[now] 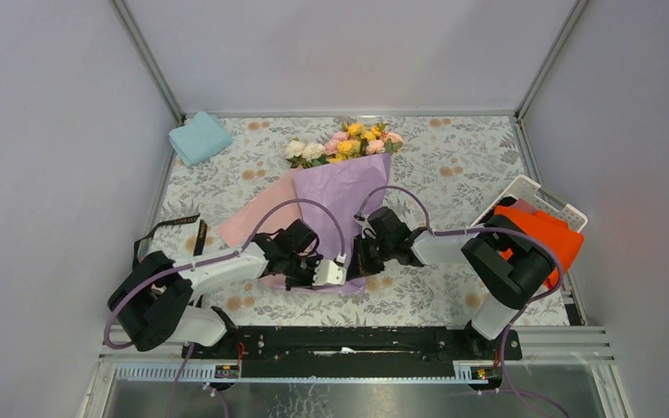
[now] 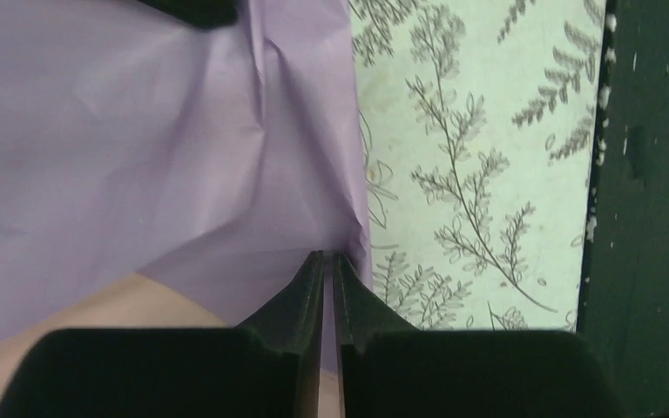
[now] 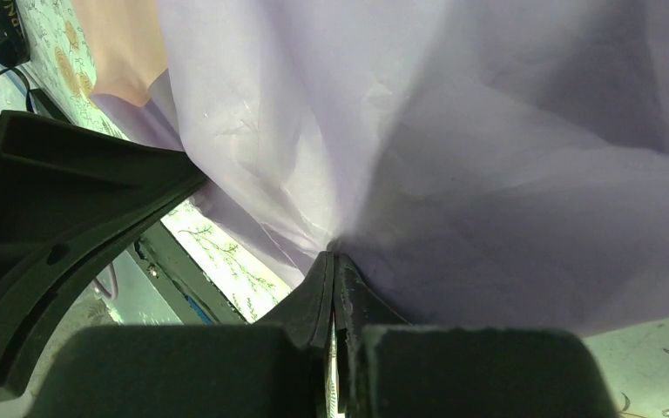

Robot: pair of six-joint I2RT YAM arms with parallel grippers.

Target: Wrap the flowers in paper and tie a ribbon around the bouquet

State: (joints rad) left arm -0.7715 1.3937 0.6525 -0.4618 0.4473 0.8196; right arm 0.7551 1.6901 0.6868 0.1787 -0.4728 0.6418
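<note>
Lilac paper [image 1: 348, 187]: 1 | flowers [image 1: 348, 144]: 1 bunch | left end effector [image 2: 329, 259], right end effector [image 3: 334, 259]: pinching paper

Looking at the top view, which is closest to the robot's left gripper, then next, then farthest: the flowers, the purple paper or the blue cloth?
1. The paper: pinched in the left gripper itself.
2. The flowers: past the paper, toward the back.
3. The blue cloth: away in the far-left corner.
</note>
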